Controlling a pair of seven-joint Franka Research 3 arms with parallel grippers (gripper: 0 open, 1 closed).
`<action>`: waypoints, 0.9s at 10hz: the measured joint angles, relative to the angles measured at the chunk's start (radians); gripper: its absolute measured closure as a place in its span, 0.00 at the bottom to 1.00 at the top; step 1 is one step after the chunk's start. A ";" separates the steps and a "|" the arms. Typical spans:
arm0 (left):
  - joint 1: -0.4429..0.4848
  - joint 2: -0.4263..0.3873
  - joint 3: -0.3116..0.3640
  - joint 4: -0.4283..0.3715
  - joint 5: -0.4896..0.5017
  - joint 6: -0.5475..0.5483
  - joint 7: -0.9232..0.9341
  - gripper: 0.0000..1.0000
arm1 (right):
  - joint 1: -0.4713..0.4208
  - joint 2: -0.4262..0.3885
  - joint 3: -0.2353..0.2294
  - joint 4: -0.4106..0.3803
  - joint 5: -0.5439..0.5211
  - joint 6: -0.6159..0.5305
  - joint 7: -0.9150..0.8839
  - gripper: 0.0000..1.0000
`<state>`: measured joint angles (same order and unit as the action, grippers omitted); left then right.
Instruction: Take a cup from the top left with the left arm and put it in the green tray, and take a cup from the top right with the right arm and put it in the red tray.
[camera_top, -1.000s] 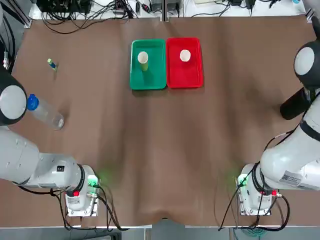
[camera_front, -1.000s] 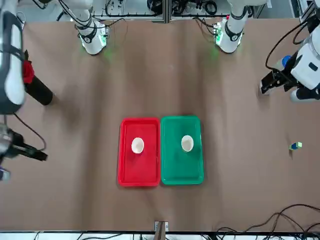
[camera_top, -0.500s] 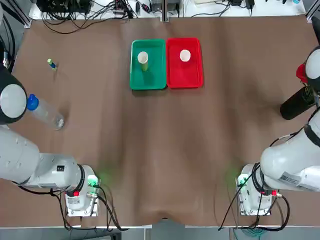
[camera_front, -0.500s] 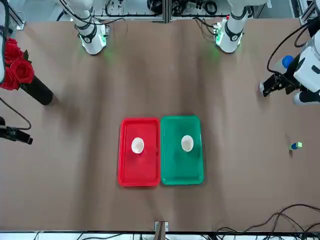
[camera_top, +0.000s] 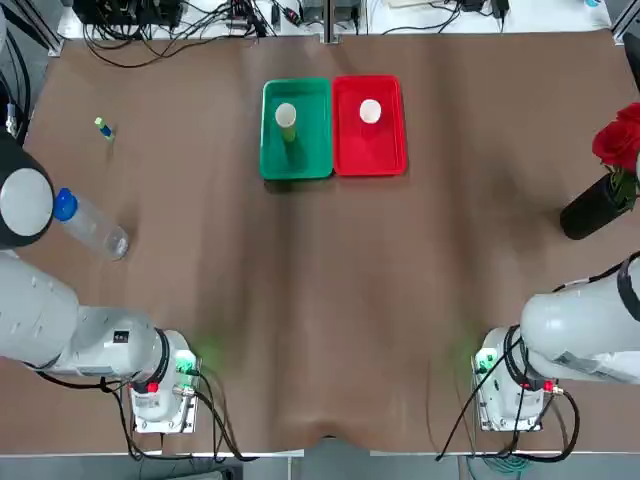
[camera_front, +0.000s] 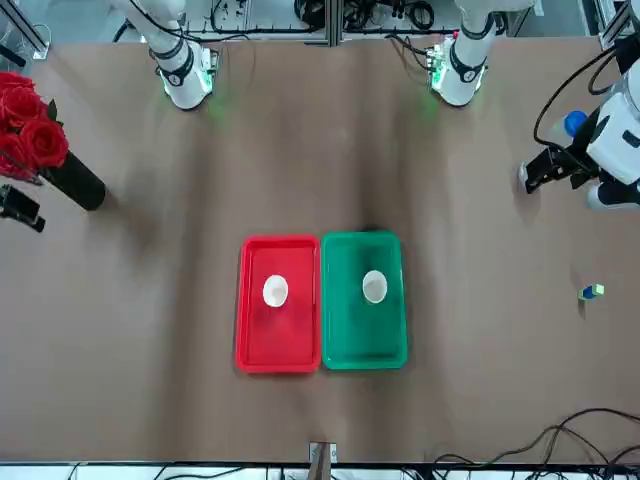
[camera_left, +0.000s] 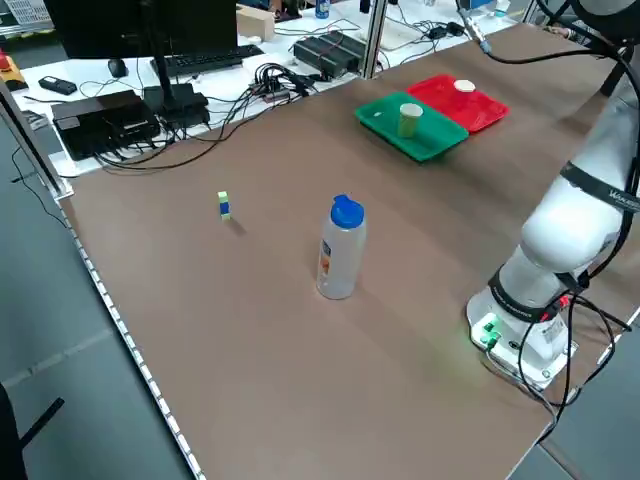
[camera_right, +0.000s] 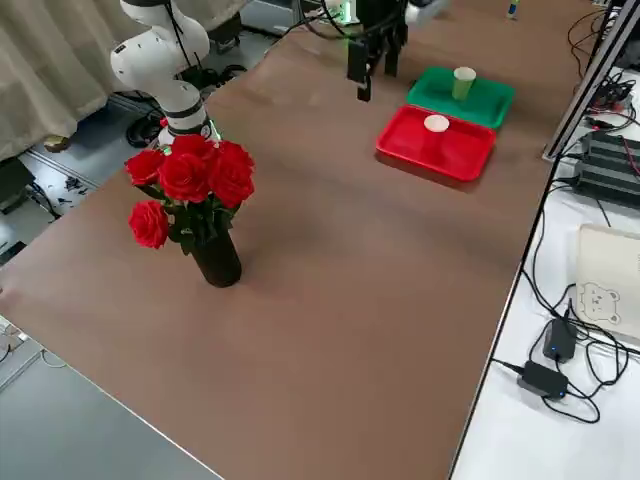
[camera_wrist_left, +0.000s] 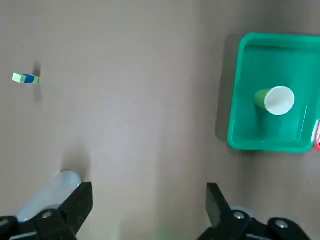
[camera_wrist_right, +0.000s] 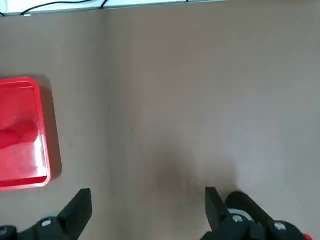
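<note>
The yellow-green cup (camera_top: 287, 120) stands upright inside the green tray (camera_top: 310, 155) at the far middle of the table. Beside it, the red cup (camera_top: 370, 111) stands in the red tray (camera_top: 385, 150), showing its white inside. My left gripper (camera_wrist_left: 147, 210) hovers open and empty over the table's left side, above the bottle, well away from the green tray (camera_wrist_left: 250, 135) and its cup (camera_wrist_left: 275, 99). My right gripper (camera_wrist_right: 147, 212) is open and empty at the table's right side, near the vase; the red tray (camera_wrist_right: 22, 165) lies off to one side of it.
A clear blue-capped bottle (camera_top: 92, 224) stands on the left side. A small green-and-blue block (camera_top: 103, 127) sits at the far left. A black vase of red roses (camera_top: 605, 185) stands at the right edge. Cables run along the far edge.
The right arm has pulled back toward the table's right edge, uncovering the roses. The left arm, cups and trays have stayed put.
</note>
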<state>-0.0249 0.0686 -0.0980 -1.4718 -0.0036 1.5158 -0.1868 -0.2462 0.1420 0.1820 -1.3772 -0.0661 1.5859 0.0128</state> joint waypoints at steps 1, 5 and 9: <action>0.000 0.000 0.000 0.000 0.000 0.000 0.000 0.00 | 0.008 -0.027 -0.011 -0.022 0.011 0.000 0.000 0.00; 0.000 0.000 0.000 0.000 0.000 0.001 0.000 0.00 | 0.141 -0.094 -0.188 -0.047 0.060 -0.006 -0.026 0.00; -0.001 0.000 -0.001 0.000 0.000 0.002 0.000 0.00 | 0.165 -0.095 -0.191 -0.064 0.116 0.023 -0.037 0.01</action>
<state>-0.0257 0.0686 -0.0994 -1.4717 -0.0036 1.5174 -0.1868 -0.0813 0.0471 -0.0087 -1.4415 0.0502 1.6093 -0.0238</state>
